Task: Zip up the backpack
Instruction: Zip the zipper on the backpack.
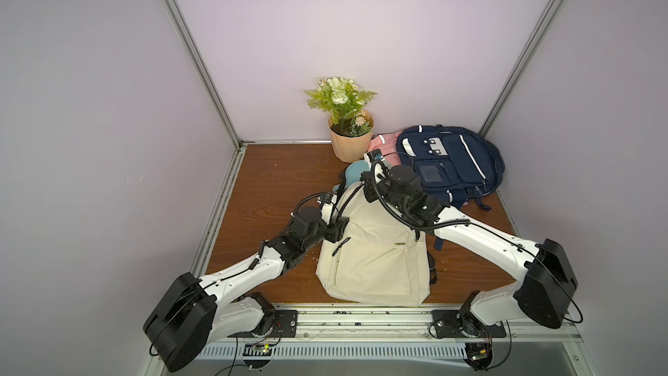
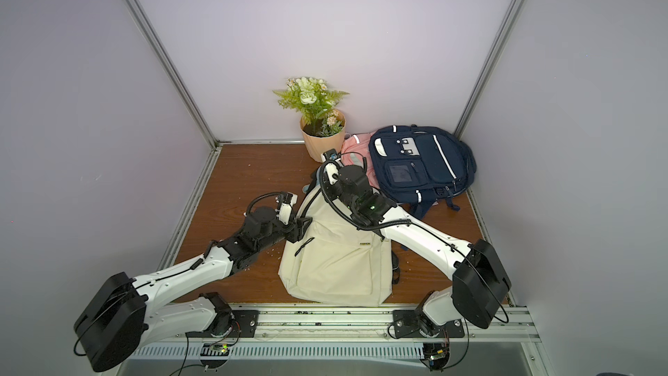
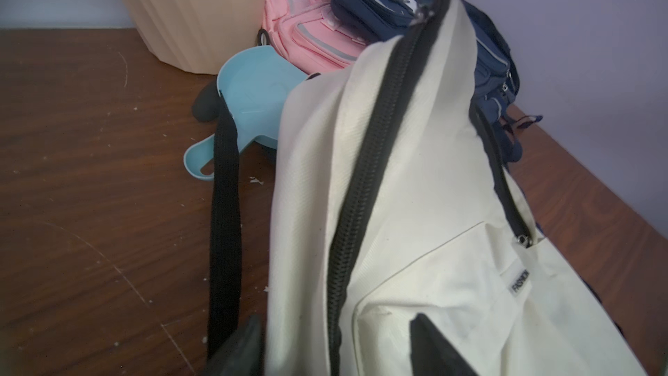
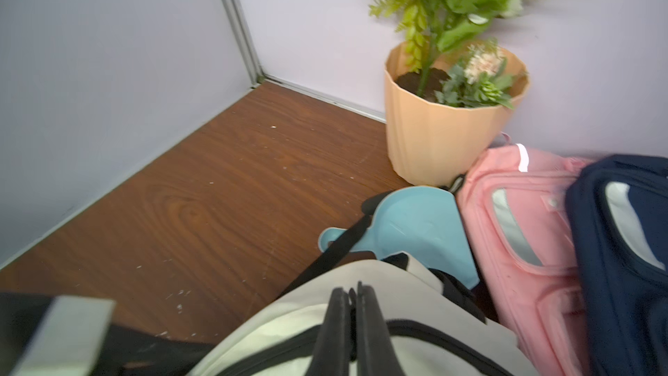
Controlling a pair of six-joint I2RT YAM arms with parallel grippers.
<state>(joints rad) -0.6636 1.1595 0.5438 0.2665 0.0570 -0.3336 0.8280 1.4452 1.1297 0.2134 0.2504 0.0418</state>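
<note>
Straddling cream backpack zipper, left claw spread; right claw pressed together at its top.

A robot test cell in a lab is shown. A wood-grain table is boxed in by plain lilac walls held in aluminium posts. A left arm and a right arm are bolted to a metal rail along the front edge, with a slotted cable duct and small lit boards below it. Props are laid out: a potted plant, a navy backpack, a pink backpack, a cream backpack
</note>
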